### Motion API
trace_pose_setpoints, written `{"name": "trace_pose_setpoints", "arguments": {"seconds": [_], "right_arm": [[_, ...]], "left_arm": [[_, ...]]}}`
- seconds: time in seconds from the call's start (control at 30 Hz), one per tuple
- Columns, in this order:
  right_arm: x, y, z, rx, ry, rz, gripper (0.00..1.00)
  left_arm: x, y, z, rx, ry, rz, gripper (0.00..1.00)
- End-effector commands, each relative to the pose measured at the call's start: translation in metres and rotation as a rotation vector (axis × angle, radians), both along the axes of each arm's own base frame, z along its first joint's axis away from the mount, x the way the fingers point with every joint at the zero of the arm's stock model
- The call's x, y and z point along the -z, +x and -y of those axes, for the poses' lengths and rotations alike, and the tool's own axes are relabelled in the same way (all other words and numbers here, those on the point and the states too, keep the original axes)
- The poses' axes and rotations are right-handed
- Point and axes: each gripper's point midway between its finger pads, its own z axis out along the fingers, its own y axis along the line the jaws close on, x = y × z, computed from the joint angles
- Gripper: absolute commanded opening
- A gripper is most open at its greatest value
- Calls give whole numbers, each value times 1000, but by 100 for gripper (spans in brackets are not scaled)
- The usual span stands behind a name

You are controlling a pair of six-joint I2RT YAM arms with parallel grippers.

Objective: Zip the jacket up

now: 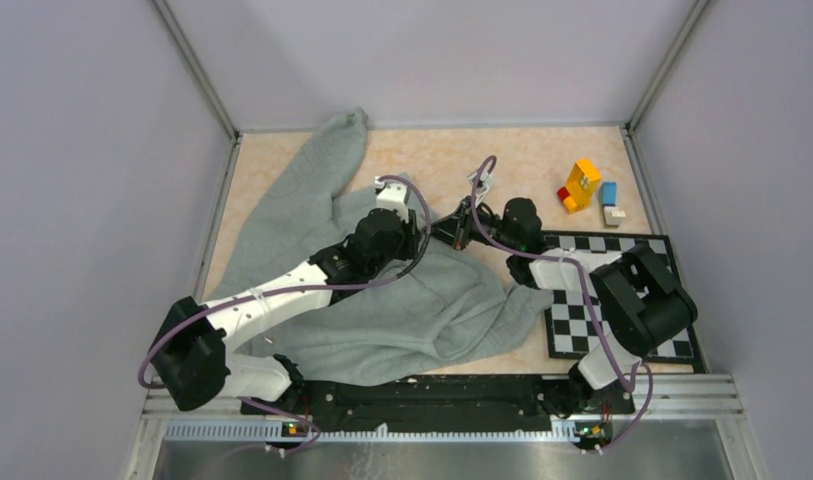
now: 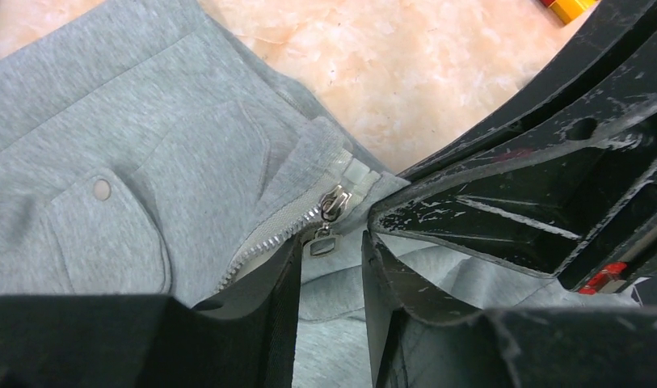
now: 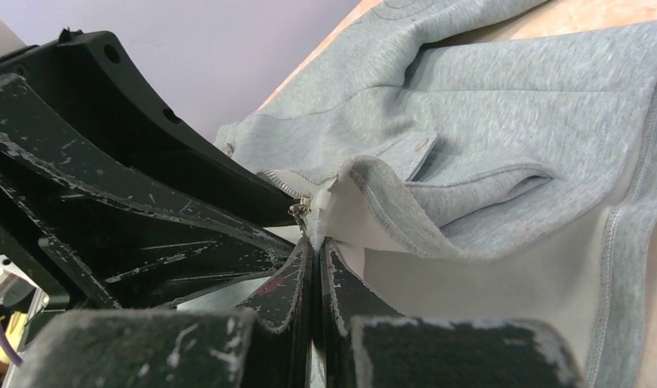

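Observation:
The light grey jacket point(image 1: 382, 320) lies rumpled over the left and middle of the table, one sleeve reaching the back wall. In the left wrist view its zipper point(image 2: 268, 238) runs to a metal slider point(image 2: 334, 202) near the hem, and the pull tab point(image 2: 322, 242) hangs down from it. My left gripper point(image 2: 331, 242) is open, its tips on either side of the tab and not clamped on it. My right gripper point(image 3: 317, 242) is shut on the jacket's point(image 3: 511, 121) bottom edge just beside the slider. Both grippers meet over the jacket's lower end: left gripper point(image 1: 412, 234), right gripper point(image 1: 452, 228).
A black-and-white chessboard point(image 1: 622, 300) lies under the right arm. Yellow and red blocks point(image 1: 582, 185) and a blue and white block point(image 1: 610, 202) stand at the back right. Walls enclose the table on three sides.

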Motion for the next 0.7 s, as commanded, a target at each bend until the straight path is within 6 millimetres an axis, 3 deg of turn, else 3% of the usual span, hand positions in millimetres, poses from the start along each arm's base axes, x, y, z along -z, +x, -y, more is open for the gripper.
{"name": "trace_pose_setpoints", "arguments": {"seconds": [0.0,0.2,0.53,0.67], "right_arm": [[-39,1,-2,-16,72,110,0],[-37,0,-4,-24,70,107,0],[-37,-1,-6,-28,67,111,0],[-38,-1,-6,-32,70,115,0]], "left_arm": [[-9,3,-8,-37,9,30,37],[-11,8,-9,-45,31,55,33],[-7,13,-4,-31,56,55,37],[-13,14,1,-11,40,80,32]]}}
